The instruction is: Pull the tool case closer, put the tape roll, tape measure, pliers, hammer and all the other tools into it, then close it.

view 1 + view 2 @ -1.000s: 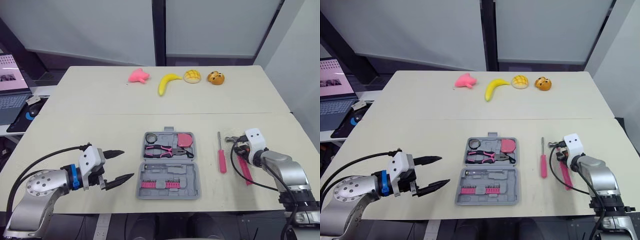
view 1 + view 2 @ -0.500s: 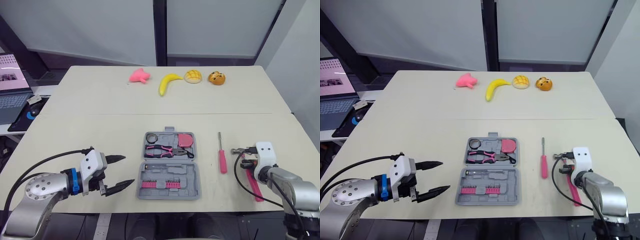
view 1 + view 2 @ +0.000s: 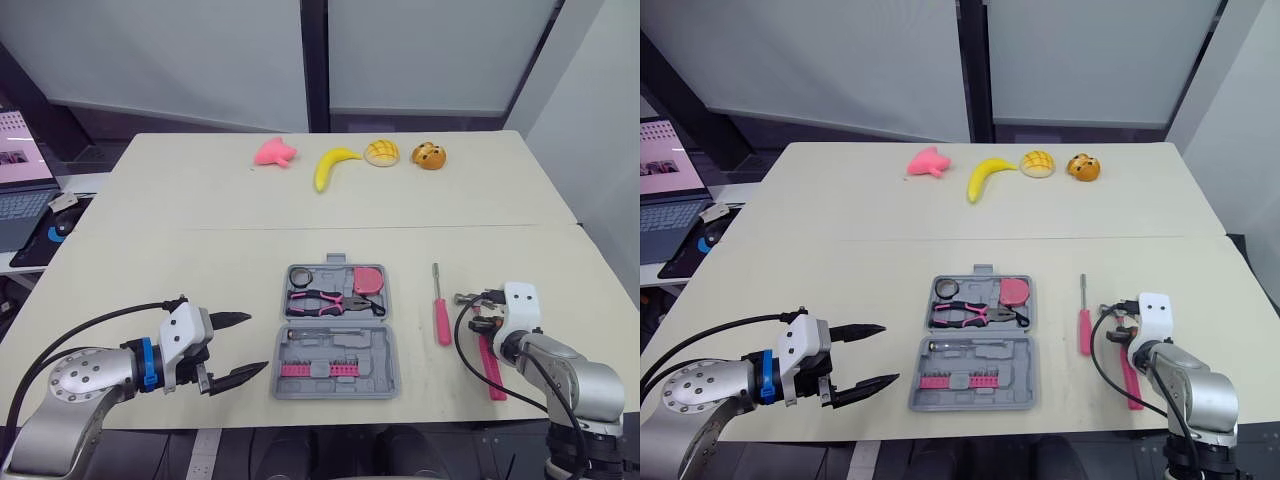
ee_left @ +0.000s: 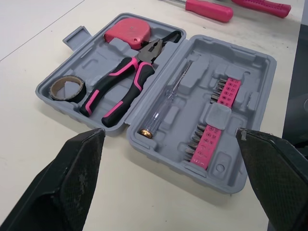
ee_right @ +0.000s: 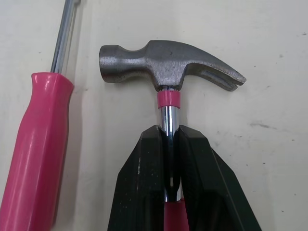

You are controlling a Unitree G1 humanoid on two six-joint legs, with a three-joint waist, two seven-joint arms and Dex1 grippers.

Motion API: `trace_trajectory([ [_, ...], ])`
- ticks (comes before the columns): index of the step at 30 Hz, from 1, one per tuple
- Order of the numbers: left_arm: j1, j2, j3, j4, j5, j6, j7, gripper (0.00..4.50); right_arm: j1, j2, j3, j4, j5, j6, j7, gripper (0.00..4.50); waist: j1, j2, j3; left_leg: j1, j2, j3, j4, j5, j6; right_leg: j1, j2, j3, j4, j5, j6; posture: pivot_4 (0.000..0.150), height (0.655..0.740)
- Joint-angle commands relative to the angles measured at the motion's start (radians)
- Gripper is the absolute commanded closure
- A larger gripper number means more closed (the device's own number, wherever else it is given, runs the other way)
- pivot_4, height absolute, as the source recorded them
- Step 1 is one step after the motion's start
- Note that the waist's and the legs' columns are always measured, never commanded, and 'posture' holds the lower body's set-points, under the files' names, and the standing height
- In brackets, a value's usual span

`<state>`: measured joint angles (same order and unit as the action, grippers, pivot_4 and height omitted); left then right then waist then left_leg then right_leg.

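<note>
Open tool case [image 3: 336,331] lying flat near the front edge of the table [image 3: 200,230], between the two arms. Its far half holds the tape roll [image 4: 67,87], the pliers [image 4: 120,82] and the tape measure [image 4: 126,34], each seated in its own moulded recess. Its near half carries two pink bit strips [image 4: 217,120] and a clear-handled tester [image 4: 163,108]. The right gripper [image 5: 171,132] is clamped on the steel shaft of the hammer [image 5: 168,62], just below the pink collar under the head. A grip this close to the heavy end probably keeps the tool from swinging once it is raised. Whether the hammer rests on the table or is already a little clear of it cannot be told. The pink screwdriver [image 3: 439,308] lies just beside the hammer and roughly parallel to it, between hammer and case. The carry towards the case therefore has to pass over it or risk knocking it. The hammer's handle reaches towards the front edge of the table, so little room is left on that side. Bare table lies beyond the head. The left gripper [image 3: 255,342] has its fingers well apart and sits near the case's left side without touching it. From there it is probably placed to steady the case or shut the lid. Four soft toys [image 3: 346,158] line the far edge, well apart from the work.
</note>
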<state>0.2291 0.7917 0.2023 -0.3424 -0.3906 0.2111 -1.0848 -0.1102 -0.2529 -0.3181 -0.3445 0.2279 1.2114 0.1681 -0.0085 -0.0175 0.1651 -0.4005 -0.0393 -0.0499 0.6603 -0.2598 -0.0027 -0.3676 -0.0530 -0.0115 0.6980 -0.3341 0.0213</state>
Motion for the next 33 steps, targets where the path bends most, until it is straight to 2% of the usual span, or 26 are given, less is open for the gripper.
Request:
trace_trajectory([
  [1, 0.007, 0.009, 0.01, -0.01, -0.004, -0.017, -0.003, 0.0, -0.002, 0.014, -0.024, -0.024, 0.023, 0.027, -0.007, 3.57, 0.0, 0.0, 0.0, 0.0, 0.0, 0.0, 0.0, 0.0, 0.0, 0.0, 0.0, 0.0, 0.0, 0.0, 0.0, 0.15, 0.7193],
  [7, 0.022, 0.014, 0.027, -0.024, -0.027, -0.007, -0.015, 0.0, -0.013, -0.029, -0.092, -0.166, 0.112, 0.073, 0.06, 2.36, 0.0, 0.002, 0.001, -0.001, 0.0, 0.0, 0.0, 0.0, 0.0, -0.001, 0.0, 0.0, 0.0, 0.0, 0.0, 0.15, 0.7193],
  [9, 0.02, 0.015, 0.038, -0.022, -0.036, -0.01, -0.019, 0.0, -0.001, -0.125, -0.073, -0.205, 0.143, 0.063, 0.135, 1.9, 0.0, 0.003, 0.002, -0.001, 0.0, 0.0, 0.0, 0.0, 0.0, -0.001, 0.0, 0.0, 0.0, 0.0, 0.0, 0.15, 0.7193],
  [10, 0.02, 0.014, 0.045, -0.022, -0.044, -0.012, -0.024, 0.0, 0.008, -0.221, -0.04, -0.215, 0.159, 0.022, 0.219, 1.68, 0.0, 0.003, 0.002, -0.001, 0.0, 0.0, 0.0, 0.0, 0.0, -0.001, 0.0, 0.0, 0.0, 0.0, 0.0, 0.15, 0.7193],
  [11, 0.023, 0.012, 0.053, -0.025, -0.056, -0.014, -0.031, 0.0, 0.018, -0.323, 0.003, -0.216, 0.162, -0.029, 0.304, 1.68, 0.0, 0.005, 0.003, -0.001, 0.0, 0.0, 0.0, 0.0, 0.0, 0.0, 0.0, 0.0, 0.0, 0.0, 0.0, 0.15, 0.7193],
  [13, 0.033, 0.011, 0.065, -0.038, -0.084, -0.017, -0.051, 0.0, 0.037, -0.54, 0.113, -0.183, 0.106, -0.233, 0.485, 1.68, 0.0, 0.006, 0.003, -0.001, -0.001, 0.001, 0.0, 0.0, 0.0, 0.0, -0.001, 0.001, -0.001, 0.0, 0.001, 0.15, 0.7193],
  [15, 0.042, 0.005, 0.075, -0.047, -0.105, -0.042, -0.079, 0.0, 0.043, -0.73, 0.221, -0.117, 0.012, -0.518, 0.67, 1.68, 0.0, 0.005, 0.003, 0.0, 0.0, 0.0, 0.0, 0.0, 0.001, 0.0, 0.0, -0.001, -0.002, 0.0, 0.001, 0.15, 0.7193],
  [19, 0.05, -0.015, 0.088, -0.067, -0.154, -0.098, -0.126, 0.0, -0.098, -0.961, 0.429, 0.095, -0.156, -1.039, 1.006, 1.68, -0.012, 0.006, 0.004, 0.001, 0.001, 0.001, 0.0, 0.0, 0.001, 0.002, 0.001, -0.001, -0.002, 0.0, 0.001, 0.15, 0.7193],
  [22, 0.047, -0.02, 0.07, -0.083, -0.174, -0.119, -0.158, 0.0, -0.25, -0.985, 0.559, 0.241, -0.266, -1.311, 1.164, 1.68, -0.018, 0.006, 0.004, 0.001, 0.001, 0.001, 0.001, 0.0, 0.001, 0.003, 0.0, -0.001, -0.003, 0.0, 0.001, 0.15, 0.7193],
  [26, 0.032, -0.009, 0.025, -0.089, -0.148, -0.143, -0.184, 0.0, -0.458, -0.938, 0.727, 0.438, -0.456, -1.614, 1.295, 1.68, -0.019, 0.006, 0.004, 0.001, 0.001, 0.001, 0.001, 0.0, 0.001, 0.003, 0.0, -0.001, -0.003, 0.0, 0.001, 0.15, 0.7193],
  [29, 0.005, -0.014, -0.009, -0.089, -0.131, -0.137, -0.164, 0.0, -0.597, -0.862, 0.844, 0.577, -0.609, -1.8, 1.325, 1.68, -0.019, 0.006, 0.005, 0.001, 0.001, 0.001, 0.001, 0.0, 0.0, 0.003, 0.0, -0.001, -0.003, 0.0, 0.001, 0.15, 0.7193],
  [33, -0.008, -0.02, -0.04, -0.085, -0.113, -0.144, -0.15, 0.0, -0.72, -0.752, 0.955, 0.741, -0.765, -1.987, 1.282, 1.68, -0.019, 0.006, 0.005, 0.001, 0.001, 0.001, 0.001, 0.0, 0.0, 0.003, 0.0, -0.001, -0.002, 0.0, 0.0, 0.15, 0.7193],
])
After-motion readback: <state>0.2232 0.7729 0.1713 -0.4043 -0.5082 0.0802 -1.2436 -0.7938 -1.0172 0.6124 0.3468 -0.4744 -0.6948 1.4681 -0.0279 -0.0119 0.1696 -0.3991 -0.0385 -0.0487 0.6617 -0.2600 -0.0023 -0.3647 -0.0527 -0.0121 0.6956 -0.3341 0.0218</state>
